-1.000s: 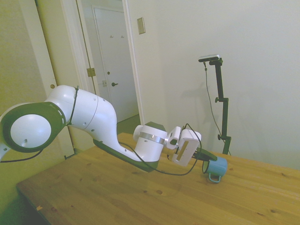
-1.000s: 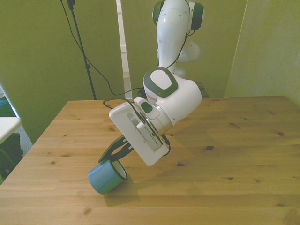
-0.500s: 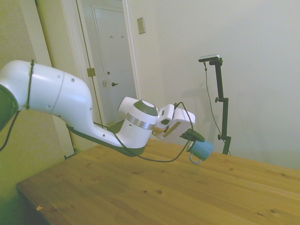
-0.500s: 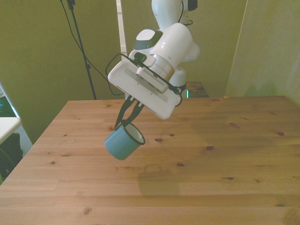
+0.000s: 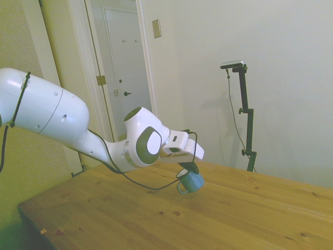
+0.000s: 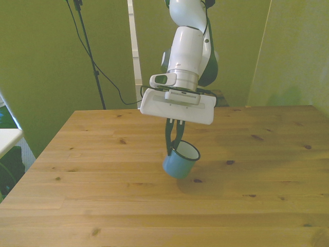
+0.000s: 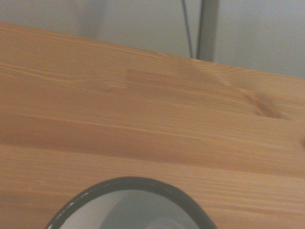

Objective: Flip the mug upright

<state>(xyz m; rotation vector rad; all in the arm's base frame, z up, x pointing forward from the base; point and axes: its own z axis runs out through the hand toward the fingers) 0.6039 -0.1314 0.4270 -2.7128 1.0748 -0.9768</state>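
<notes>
Pale walls and a white door [image 5: 122, 78] stood behind the wooden table [image 6: 267, 175], and over the middle of its boards hung the mug [image 6: 181, 160], carried in the air. It sat directly under the gripper [image 6: 174, 143], whose two dark fingers were pinched together on the rim, one inside the cup and one outside. The mug's axis was tilted, not yet vertical: in the front view its whitish mouth faced up and toward the front view's right, and its base pointed down toward the wood with a shadow beneath it. That tilt was, by my judgement, what the next move depended on, since the base had to come level before it could be set down.

From the side, the mug [image 5: 191, 182] showed its loop handle hanging on the lower side, which the front view hid. The wrist view caught only the dark rim [image 7: 128, 183] and pale interior, close above the planks.
</notes>
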